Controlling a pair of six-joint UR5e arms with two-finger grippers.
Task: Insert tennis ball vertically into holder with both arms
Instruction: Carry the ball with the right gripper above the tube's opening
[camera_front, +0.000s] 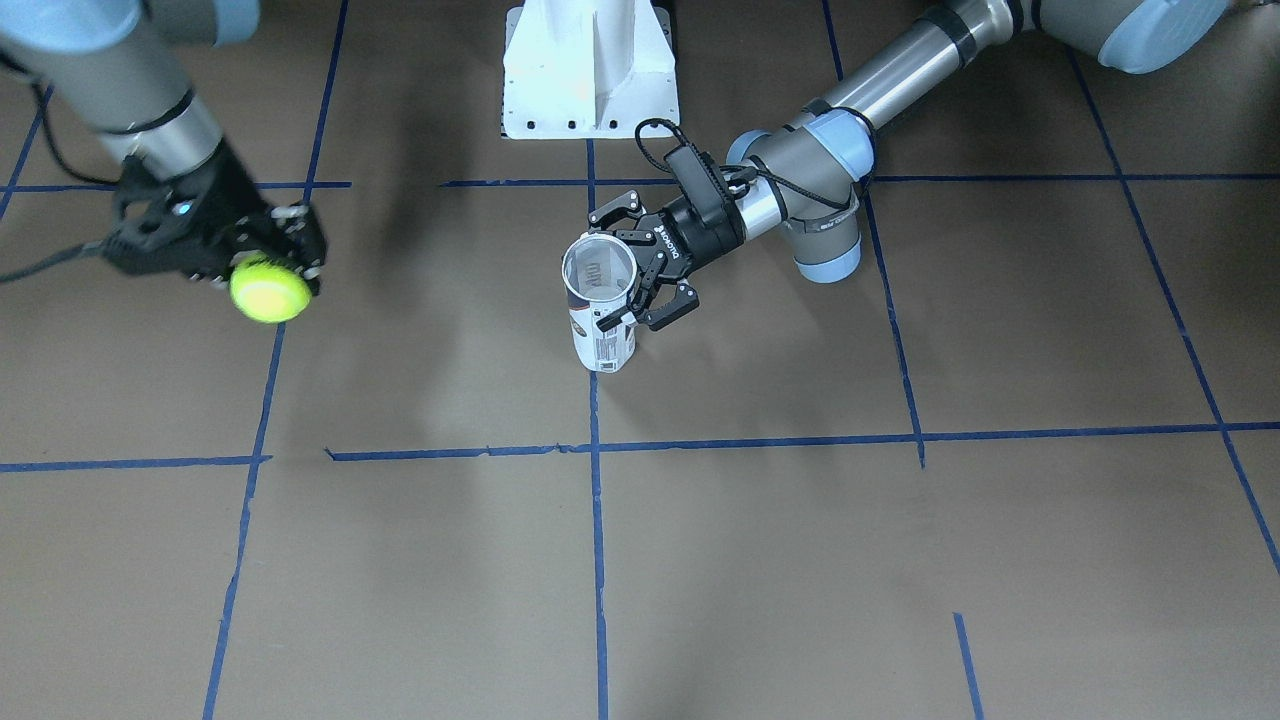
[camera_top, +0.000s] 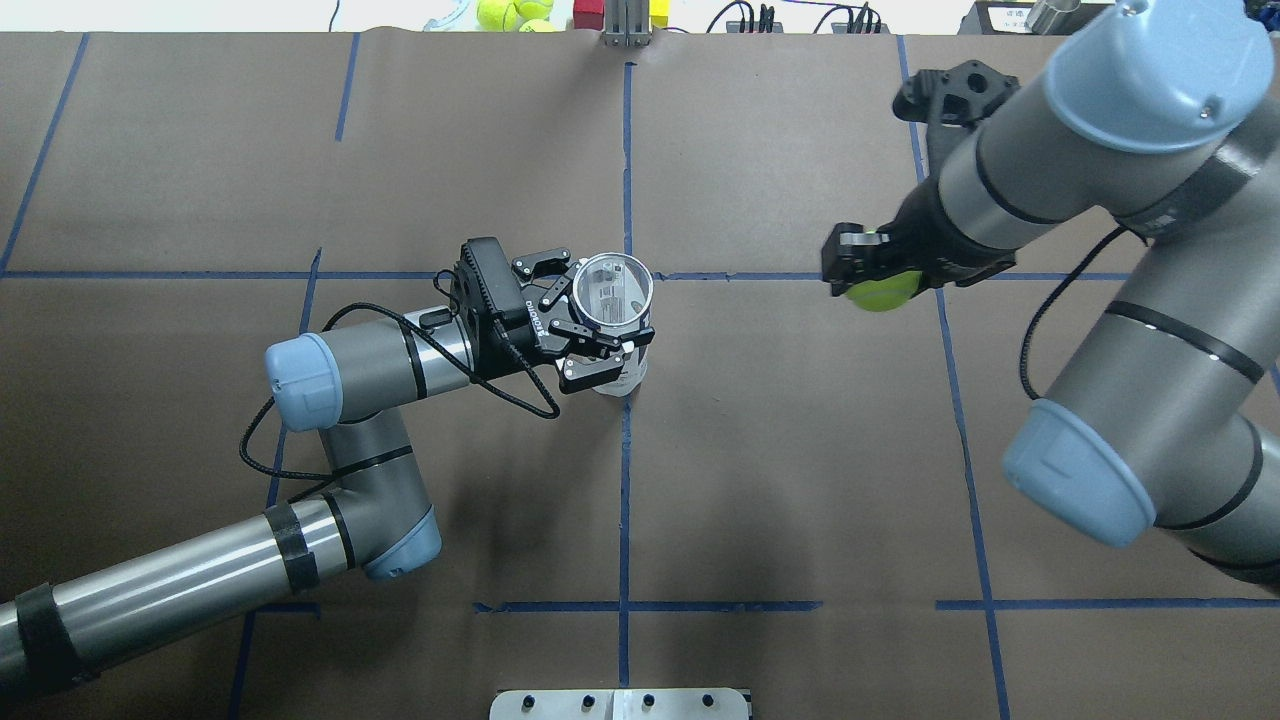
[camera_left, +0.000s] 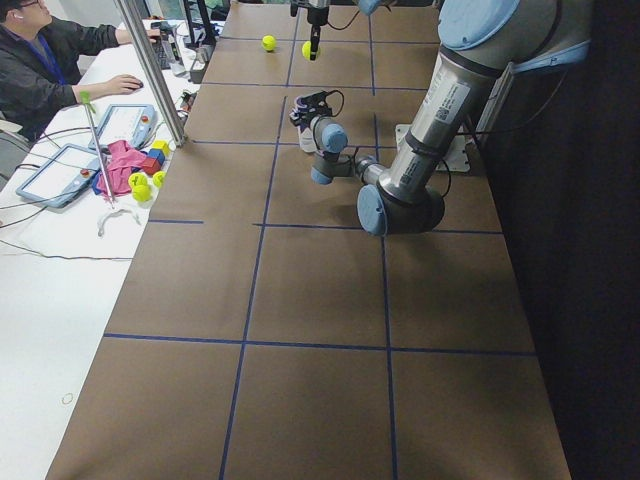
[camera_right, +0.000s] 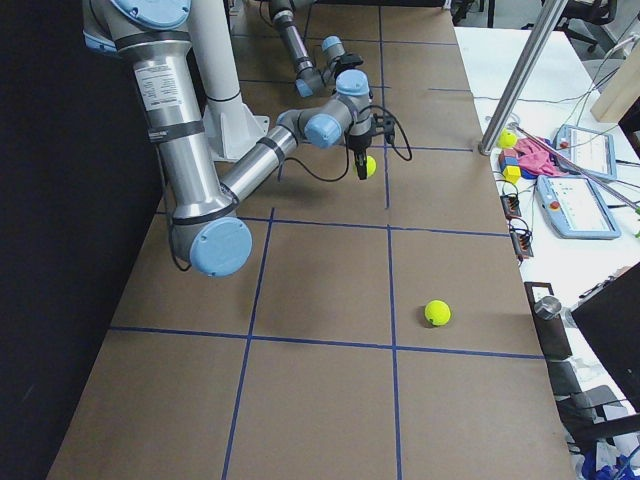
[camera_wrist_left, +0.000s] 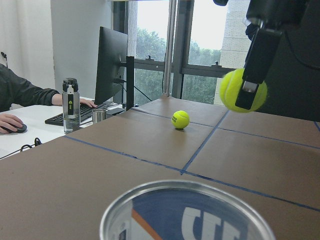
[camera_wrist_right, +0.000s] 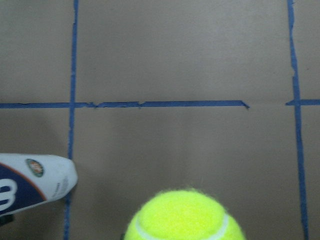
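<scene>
The holder (camera_front: 600, 345) stands upright near the table's middle with its open end up. It also shows in the overhead view (camera_top: 622, 375). My left gripper (camera_front: 606, 270) is shut on the holder from the side, one finger on each side of the can. In the left wrist view the holder's rim (camera_wrist_left: 190, 220) is close below. My right gripper (camera_front: 275, 275) is shut on the tennis ball (camera_front: 270, 288) and holds it above the table, well off to the holder's side (camera_top: 880, 292). The right wrist view shows the ball (camera_wrist_right: 185, 215) and the holder's base (camera_wrist_right: 30, 182) at lower left.
A second tennis ball (camera_right: 436, 313) lies loose on the table at the robot's right end. The white pedestal base (camera_front: 590, 70) stands between the arms. An operator (camera_left: 40, 60) sits at a side table with tablets, blocks and balls (camera_left: 140, 185).
</scene>
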